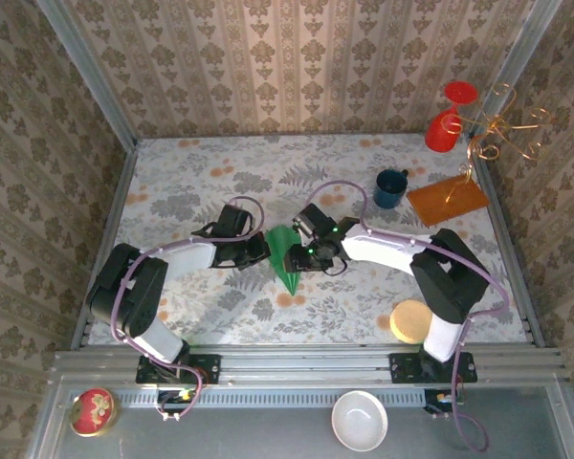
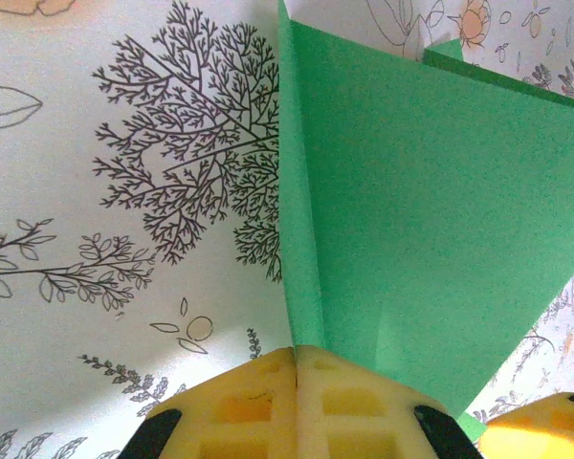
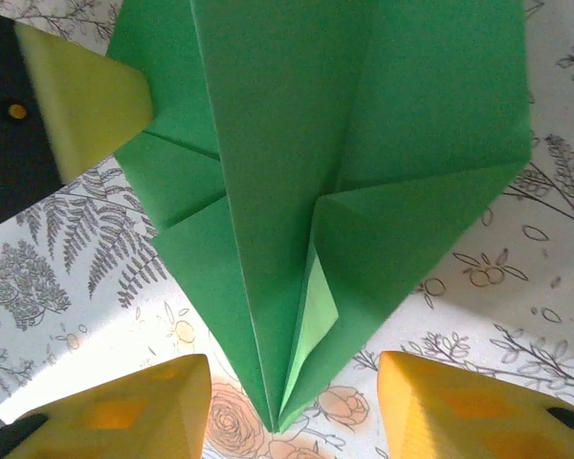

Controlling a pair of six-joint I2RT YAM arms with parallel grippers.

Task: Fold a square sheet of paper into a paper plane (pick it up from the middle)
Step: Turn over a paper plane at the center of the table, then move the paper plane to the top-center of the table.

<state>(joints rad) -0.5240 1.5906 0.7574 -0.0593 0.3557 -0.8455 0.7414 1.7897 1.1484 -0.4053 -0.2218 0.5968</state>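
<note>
Fingers [image 2: 239, 406] of the left gripper [image 2: 295, 361] are pressed flat together with no gap, pinching a folded edge of the paper plane [image 2: 411, 239]; the green fold comes straight out of the seam between them. Right gripper [image 3: 292, 382] fingers [image 3: 134, 406] stand clearly apart, about half spread. The plane's pointed tip sits in the gap between them, touching neither, so they hold nothing.

Plane is bright green, a narrow dart with a long centre crease and folded flaps on either side. One small flap near the tip shows a paler underside. In the top view it sits mid-table between the two grippers, left gripper at its left side, right gripper at its right. Wide end faces the far wall, tip faces the arm bases. Can't tell if it rests fully on the table [image 1: 191, 182] or is slightly lifted. In the right wrist view a yellow pad of the left gripper touches the plane's left edge.

Table has a floral cloth. Blue mug [image 1: 391, 187] is far right, well apart from the plane, with an orange-brown board [image 1: 447, 201] just beside it. Red cup [image 1: 450, 120] and a wire stand [image 1: 502, 134] are in the far right corner. Yellow disc [image 1: 410, 321] is near the right arm base. White bowl [image 1: 360, 421] and a red round tin [image 1: 94, 411] sit on the near ledge.
</note>
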